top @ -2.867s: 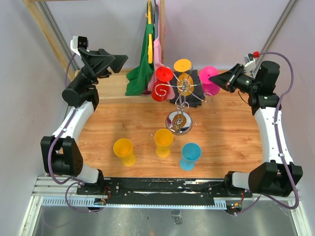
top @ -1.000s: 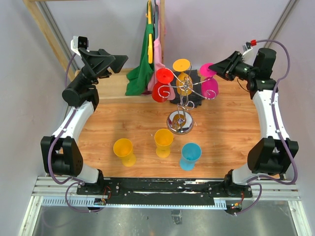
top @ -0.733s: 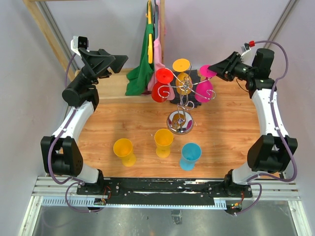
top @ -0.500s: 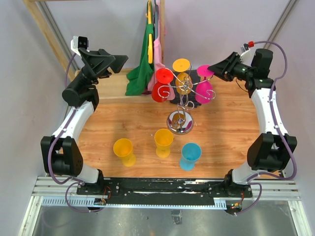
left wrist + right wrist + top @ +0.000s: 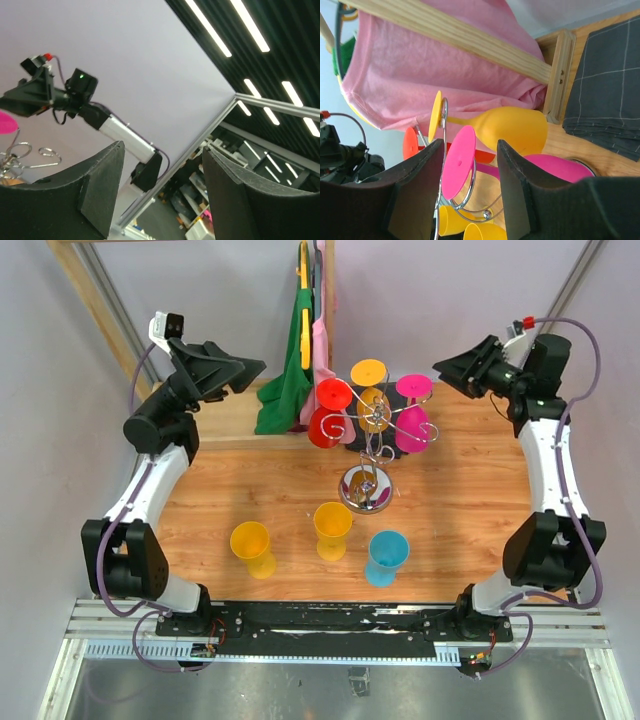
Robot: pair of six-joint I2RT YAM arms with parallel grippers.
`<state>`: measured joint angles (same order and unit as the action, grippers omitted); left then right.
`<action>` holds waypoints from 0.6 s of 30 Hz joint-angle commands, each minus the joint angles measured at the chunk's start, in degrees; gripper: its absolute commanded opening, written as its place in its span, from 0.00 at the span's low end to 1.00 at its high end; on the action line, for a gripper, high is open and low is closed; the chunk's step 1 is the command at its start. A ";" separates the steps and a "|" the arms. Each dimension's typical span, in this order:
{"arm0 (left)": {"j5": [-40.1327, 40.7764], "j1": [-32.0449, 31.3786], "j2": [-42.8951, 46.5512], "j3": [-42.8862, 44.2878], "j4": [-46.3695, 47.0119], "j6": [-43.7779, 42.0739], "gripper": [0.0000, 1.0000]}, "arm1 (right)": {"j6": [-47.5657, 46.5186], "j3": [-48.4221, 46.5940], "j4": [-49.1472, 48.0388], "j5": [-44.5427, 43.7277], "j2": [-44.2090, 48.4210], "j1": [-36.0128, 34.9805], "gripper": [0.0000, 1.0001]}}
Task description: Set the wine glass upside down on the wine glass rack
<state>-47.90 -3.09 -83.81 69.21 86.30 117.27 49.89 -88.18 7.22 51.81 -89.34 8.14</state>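
Pink wine glass [image 5: 413, 418] hangs inverted on rack [image 5: 366, 458]; right hand [image 5: 438, 367] apart.

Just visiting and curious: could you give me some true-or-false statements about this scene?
A pink glass hangs upside down on the wine glass rack. True.
The right gripper clamps the pink glass. False: it is open, not gripping it.
Two yellow glasses and a blue glass stand on the table. True.
The left gripper holds a red glass. False: it is open and empty; the red glass hangs on the rack.
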 commanded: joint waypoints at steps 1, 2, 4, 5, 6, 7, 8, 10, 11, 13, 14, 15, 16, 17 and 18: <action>-8.53 0.71 4.84 2.71 -14.09 -12.54 0.68 | 2.75 -0.67 -4.13 -0.68 4.69 3.10 0.48; -9.32 0.66 6.20 2.42 -20.78 -17.51 0.68 | 2.82 -0.52 -4.15 -1.04 5.61 3.17 0.48; -9.73 0.72 9.46 2.17 -36.85 -30.40 0.68 | 3.12 -0.48 -4.10 -1.80 7.35 3.32 0.48; -9.45 0.72 10.94 2.36 -44.96 -36.34 0.68 | 3.41 -0.54 -4.07 -1.83 8.11 3.37 0.49; -8.86 0.72 12.35 2.83 -52.95 -42.11 0.68 | 3.87 -0.69 -4.02 -1.81 8.73 3.32 0.48; -8.00 0.72 13.53 3.59 -61.37 -47.67 0.68 | 4.16 -0.82 -4.04 -1.73 9.36 3.37 0.48; -6.77 0.65 14.51 4.57 -69.96 -53.52 0.68 | 4.36 -0.89 -4.05 -1.64 10.11 3.33 0.48; -2.72 0.72 16.55 5.98 -83.97 -62.89 0.68 | 4.63 -0.65 -4.09 -1.67 11.69 3.33 0.48; -0.02 0.72 18.26 5.98 -91.30 -66.56 0.68 | 4.73 -0.36 -4.09 -1.71 12.40 3.23 0.48; 4.45 0.71 21.28 4.16 -97.67 -70.57 0.68 | 5.28 0.62 -4.49 -1.65 13.78 3.20 0.48; 6.61 0.65 22.95 2.63 -99.36 -71.39 0.68 | 5.70 1.44 -5.07 -1.59 14.62 3.05 0.48; 8.65 0.63 24.77 0.94 -100.43 -71.35 0.68 | 6.12 2.45 -5.70 -1.50 15.18 2.91 0.48; 10.14 0.63 26.49 -0.91 -100.86 -70.74 0.68 | 6.52 3.04 -6.13 -1.34 15.64 2.70 0.48; 11.20 0.68 28.11 -2.38 -101.88 -70.51 0.67 | 6.69 3.44 -6.16 -1.28 15.95 2.56 0.48; 13.04 0.64 29.27 -2.75 -104.75 -71.19 0.67 | 6.56 3.60 -6.00 -1.19 16.21 2.33 0.48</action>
<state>-43.20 -2.70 -59.46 69.93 -2.70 53.89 54.96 -86.37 3.31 50.74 -74.61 10.94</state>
